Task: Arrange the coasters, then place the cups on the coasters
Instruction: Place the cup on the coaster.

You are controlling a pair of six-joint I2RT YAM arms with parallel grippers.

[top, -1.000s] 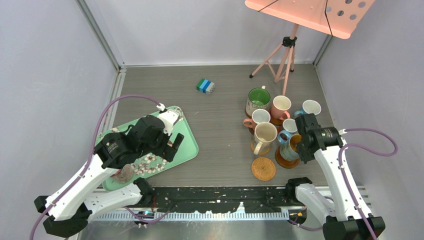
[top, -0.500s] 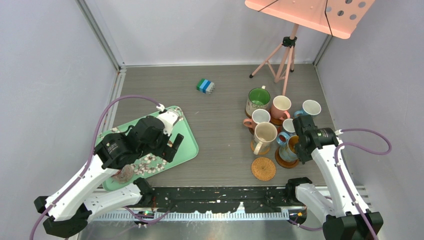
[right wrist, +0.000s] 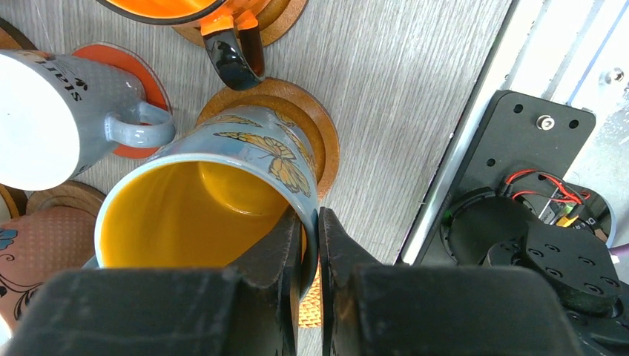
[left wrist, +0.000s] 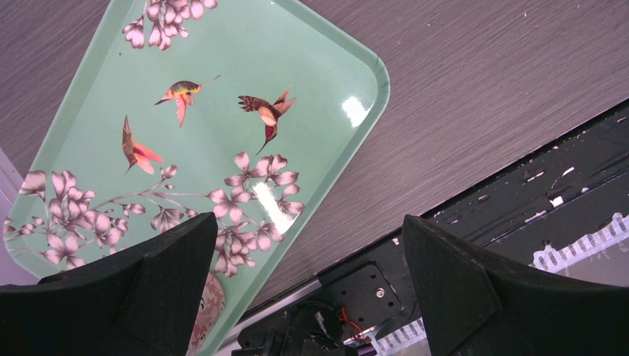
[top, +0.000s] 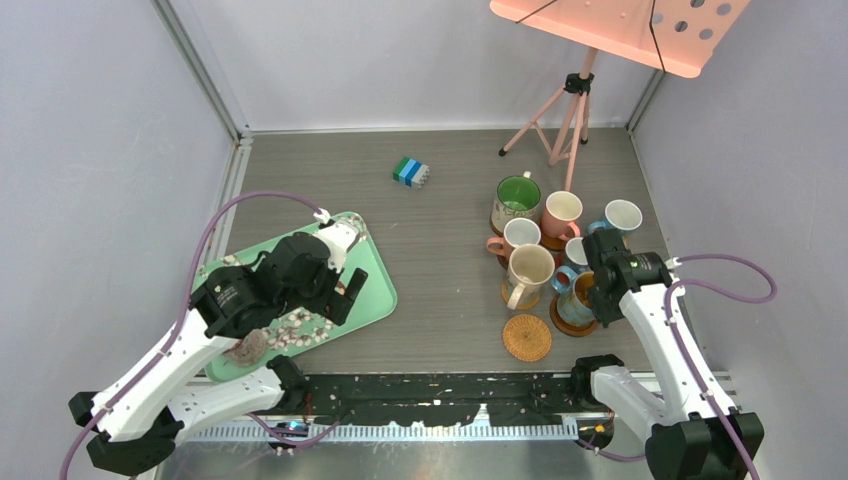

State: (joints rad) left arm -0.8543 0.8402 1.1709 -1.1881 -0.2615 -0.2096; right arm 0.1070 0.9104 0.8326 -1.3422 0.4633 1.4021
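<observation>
My right gripper [right wrist: 317,219] is shut on the rim of a blue butterfly cup [right wrist: 222,156] with a yellow inside. The cup leans over a brown wood coaster [right wrist: 326,133]; from above it [top: 578,297] is at the near right of the cup cluster. Other cups stand close behind: green-inside [top: 517,197], pink [top: 562,210], cream [top: 529,268]. A woven wicker coaster [top: 527,337] lies bare. My left gripper [left wrist: 308,222] hangs open and empty over the mint tray [left wrist: 222,74].
A blue-green toy block [top: 411,172] lies mid-table at the back. A pink music stand [top: 570,110] stands at the back right. A pinkish patterned object [top: 247,347] rests on the tray's near end. A black rail [top: 440,385] runs along the near edge.
My right gripper has shifted a little left toward the cup cluster, carrying the yellow-inside cup with it. The left arm has not moved.
</observation>
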